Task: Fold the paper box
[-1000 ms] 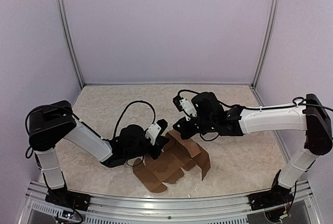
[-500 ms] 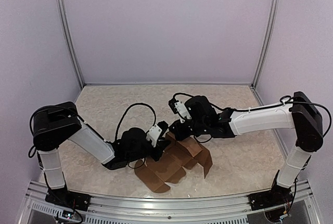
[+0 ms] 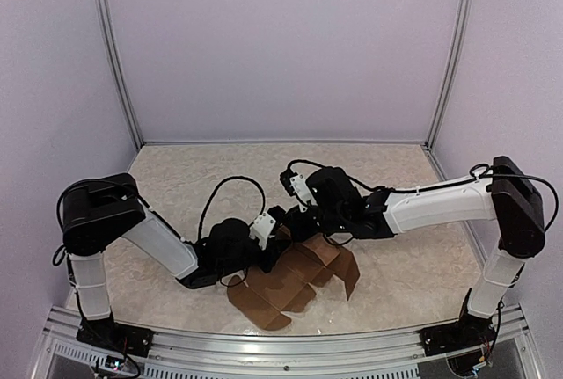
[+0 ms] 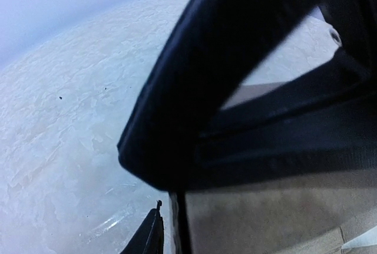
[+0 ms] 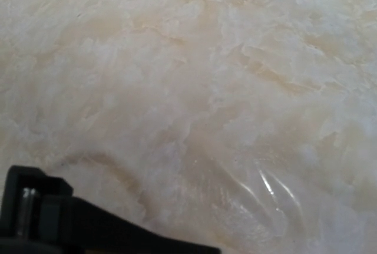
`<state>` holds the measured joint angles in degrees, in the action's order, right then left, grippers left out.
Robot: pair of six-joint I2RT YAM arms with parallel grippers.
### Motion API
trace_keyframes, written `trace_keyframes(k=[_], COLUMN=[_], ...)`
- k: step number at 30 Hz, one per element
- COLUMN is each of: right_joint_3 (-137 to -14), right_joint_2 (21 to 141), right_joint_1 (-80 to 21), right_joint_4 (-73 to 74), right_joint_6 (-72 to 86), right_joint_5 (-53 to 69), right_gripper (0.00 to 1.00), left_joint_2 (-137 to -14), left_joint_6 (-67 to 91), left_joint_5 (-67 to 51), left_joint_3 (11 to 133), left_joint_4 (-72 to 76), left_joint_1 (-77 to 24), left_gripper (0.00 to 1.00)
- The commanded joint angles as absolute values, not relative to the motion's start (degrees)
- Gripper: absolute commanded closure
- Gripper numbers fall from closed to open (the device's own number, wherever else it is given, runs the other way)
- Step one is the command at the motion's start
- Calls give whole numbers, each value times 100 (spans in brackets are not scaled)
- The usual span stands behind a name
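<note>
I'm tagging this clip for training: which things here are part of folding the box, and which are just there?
Part of the job:
- cardboard box, a flat sheet with some flaps raised
- left gripper
- right gripper

Just there:
- table
- metal rail at the near edge
- back wall

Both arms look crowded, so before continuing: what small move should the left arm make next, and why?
Probably open the left gripper further at the far-left corner of the near-flat brown cardboard box sheet, staying close beside the shut right gripper. Both grippers crowd its far-left corner, and most panels lie unfolded on the marbled table.
</note>
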<state>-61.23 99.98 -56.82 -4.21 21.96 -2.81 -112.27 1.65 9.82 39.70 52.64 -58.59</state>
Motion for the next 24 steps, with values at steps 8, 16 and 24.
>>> trace_keyframes(k=[8,16,24], right_joint_3=[-6014,-5972,-5952], right_joint_2=[10119,10107,9994], right_joint_1=[-5876,-5911,-5941], right_joint_4=[-94,-156,-160], right_joint_6=[2300,2383,2447], right_joint_5=[-365,-387,-507], right_gripper=[100,100,100], left_joint_2=[-11538,-11541,-11576], left_joint_6=[154,57,-205], left_joint_5=[1485,1585,1983], left_joint_3=[4348,4369,4370], left_joint_4=[5493,5493,5546], left_joint_1=[-5941,-5996,-6154], left_gripper=[86,100,100])
